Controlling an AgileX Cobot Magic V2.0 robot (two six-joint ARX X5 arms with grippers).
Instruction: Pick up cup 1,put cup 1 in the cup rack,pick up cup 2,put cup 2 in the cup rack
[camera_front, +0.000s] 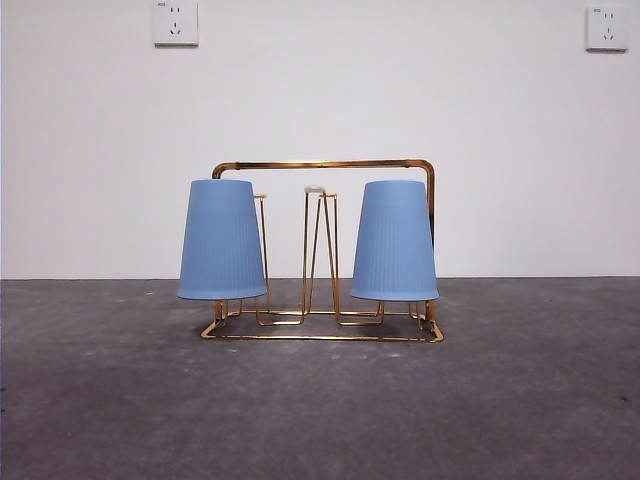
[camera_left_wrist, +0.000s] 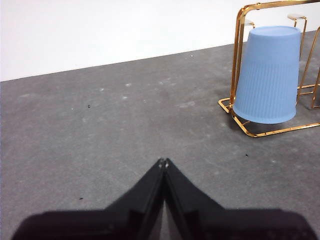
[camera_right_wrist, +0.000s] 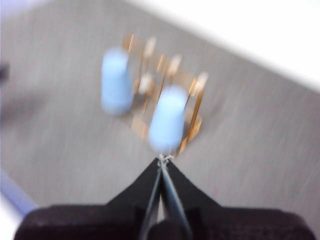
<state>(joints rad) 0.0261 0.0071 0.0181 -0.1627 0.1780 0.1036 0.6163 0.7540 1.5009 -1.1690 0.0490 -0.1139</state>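
Observation:
The gold wire cup rack (camera_front: 322, 334) stands in the middle of the grey table. Two blue ribbed cups hang upside down on its upright loops: one on the left (camera_front: 221, 240) and one on the right (camera_front: 394, 241). In the left wrist view the rack (camera_left_wrist: 241, 60) and one cup (camera_left_wrist: 267, 74) show some way off from my left gripper (camera_left_wrist: 163, 162), which is shut and empty low over the table. The right wrist view is blurred; it shows the rack (camera_right_wrist: 192, 117) and both cups (camera_right_wrist: 116, 80) (camera_right_wrist: 166, 120) beyond my right gripper (camera_right_wrist: 164, 159), shut and empty above the table.
A white wall with two power sockets (camera_front: 175, 22) (camera_front: 606, 27) stands behind the table. The grey tabletop (camera_front: 120, 400) spreads around the rack.

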